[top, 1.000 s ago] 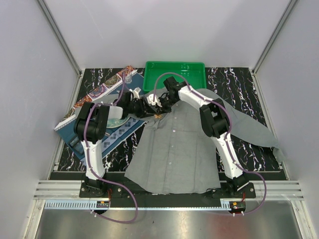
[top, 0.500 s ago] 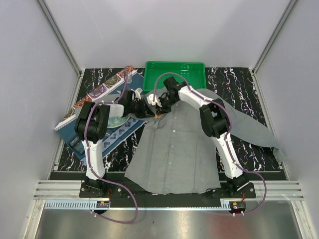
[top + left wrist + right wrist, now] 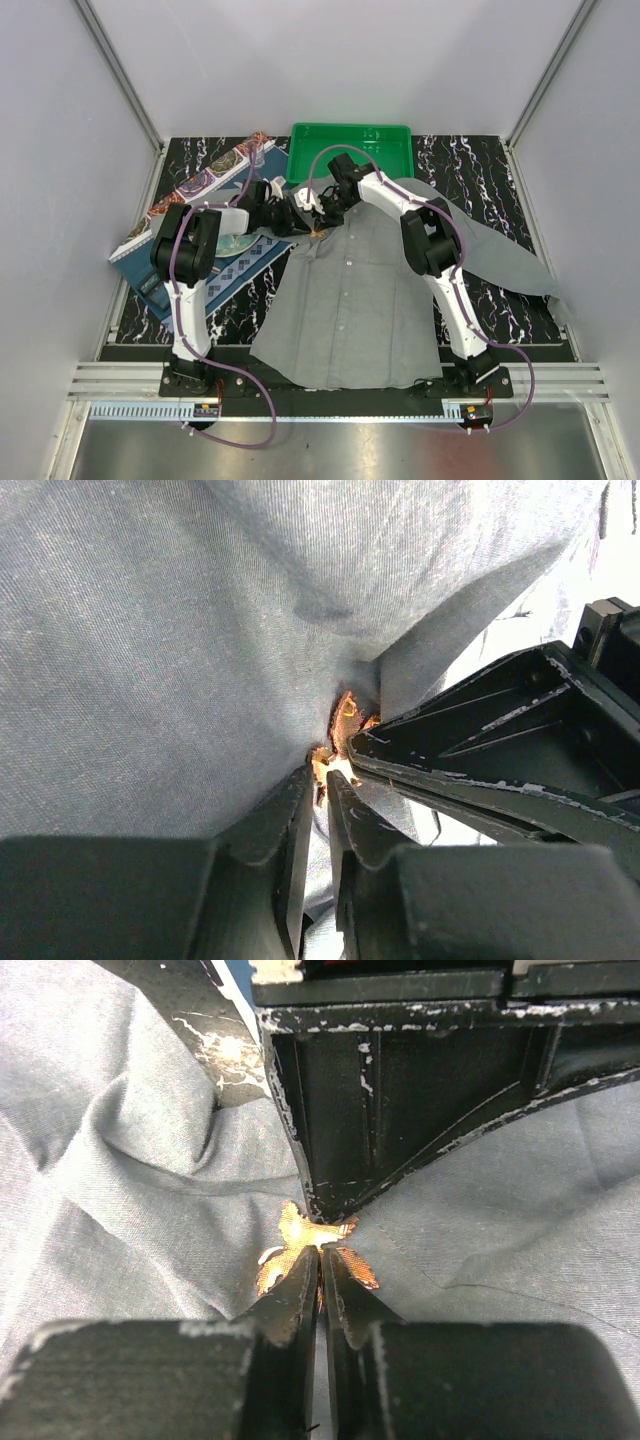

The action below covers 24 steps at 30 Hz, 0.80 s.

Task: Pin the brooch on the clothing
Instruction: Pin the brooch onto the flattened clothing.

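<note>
1. White panel walls (image 3: 330,60) box in a black, white-veined marble-pattern tabletop (image 3: 480,160), with an aluminium rail (image 3: 330,380) running along its near edge.
2. At the far edge sits a green tray (image 3: 350,127). A dark blue patterned placemat (image 3: 250,265) lies on the left side.
3. Spread front-up across the middle is the grey shirt (image 3: 350,300), one sleeve trailing off to the right.
4. Both arms reach to the shirt's collar end, just in front of the tray, where the gold-orange brooch (image 3: 295,1230) rests on puckered cloth.
5. The right gripper (image 3: 321,1260) has its fingers drawn to a slit, nipping the brooch at their tips.
6. Facing it tip to tip, the left gripper (image 3: 322,780) is likewise pressed nearly together at the brooch's edge. Whether it grips metal or cloth cannot be told.
</note>
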Available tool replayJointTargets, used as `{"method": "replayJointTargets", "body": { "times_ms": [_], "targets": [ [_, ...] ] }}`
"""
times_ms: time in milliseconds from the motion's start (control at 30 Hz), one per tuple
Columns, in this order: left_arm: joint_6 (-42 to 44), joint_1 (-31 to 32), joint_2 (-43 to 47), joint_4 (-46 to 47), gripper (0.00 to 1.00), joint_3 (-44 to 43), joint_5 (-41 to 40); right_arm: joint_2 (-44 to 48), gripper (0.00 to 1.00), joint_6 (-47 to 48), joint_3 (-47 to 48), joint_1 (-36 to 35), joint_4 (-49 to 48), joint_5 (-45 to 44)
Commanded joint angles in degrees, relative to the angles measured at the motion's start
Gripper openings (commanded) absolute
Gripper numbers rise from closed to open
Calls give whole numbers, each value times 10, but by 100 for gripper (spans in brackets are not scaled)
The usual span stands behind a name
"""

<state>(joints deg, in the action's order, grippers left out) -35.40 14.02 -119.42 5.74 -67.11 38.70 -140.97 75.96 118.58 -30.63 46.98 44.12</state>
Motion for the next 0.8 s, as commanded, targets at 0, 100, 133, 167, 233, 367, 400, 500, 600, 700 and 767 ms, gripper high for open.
{"method": "replayJointTargets", "body": {
  "times_ms": [0, 100, 133, 167, 233, 367, 400, 500, 600, 700, 767],
  "targets": [
    [-14, -7, -3, 51, 23, 17, 0, 18, 9, -2, 23, 0, 20, -1],
    [-48, -15, 9, 122, 32, 43, 20, 10, 8, 1, 24, 1, 23, 0],
    [-58, -15, 11, 145, 33, 49, 26, 8, 8, 1, 25, 0, 24, 1],
    [-61, -17, 12, 150, 34, 51, 29, 5, 7, 1, 25, 1, 23, 2],
    [-71, -18, 14, 168, 37, 56, 36, 3, 7, 1, 28, 0, 23, 3],
    [-88, -19, 16, 199, 41, 70, 43, -6, 6, -4, 33, 0, 26, -2],
    [-103, -20, 17, 213, 41, 76, 44, -8, 6, -4, 34, 0, 27, -3],
    [-117, -21, 16, 254, 42, 88, 51, -12, 6, -4, 38, 0, 29, -4],
    [-135, -22, 9, 283, 42, 91, 60, -11, 5, 0, 37, 1, 33, -5],
    [-154, -24, 4, 313, 43, 102, 64, -10, 6, 4, 34, 1, 34, -6],
    [-172, -26, -5, 336, 45, 107, 69, -10, 6, 9, 33, 0, 35, -4]
  ]
}}
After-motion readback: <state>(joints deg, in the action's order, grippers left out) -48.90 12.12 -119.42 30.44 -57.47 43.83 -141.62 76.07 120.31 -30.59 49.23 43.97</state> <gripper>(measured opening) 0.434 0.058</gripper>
